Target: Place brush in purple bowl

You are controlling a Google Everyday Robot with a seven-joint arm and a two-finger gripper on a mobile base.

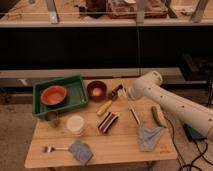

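Observation:
The brush (132, 111) is a long slim white-handled tool hanging at a slant right of the table's middle. Its upper end is at my gripper (123, 94). My white arm (160, 97) reaches in from the right, and the gripper is shut on the brush's upper end. The purple bowl (97, 90) sits on the table just left of the gripper, beside the green tray. The gripper is close to the bowl's right side, not over it.
A green tray (75, 83) at the left holds an orange bowl (53, 95). A yellow-handled tool (107, 105) lies between the purple bowl and the brush. A white cup (76, 125), a striped block (108, 121), a grey cloth (150, 137), a green vegetable (157, 116), a fork (52, 148) and a sponge (80, 151) are on the table.

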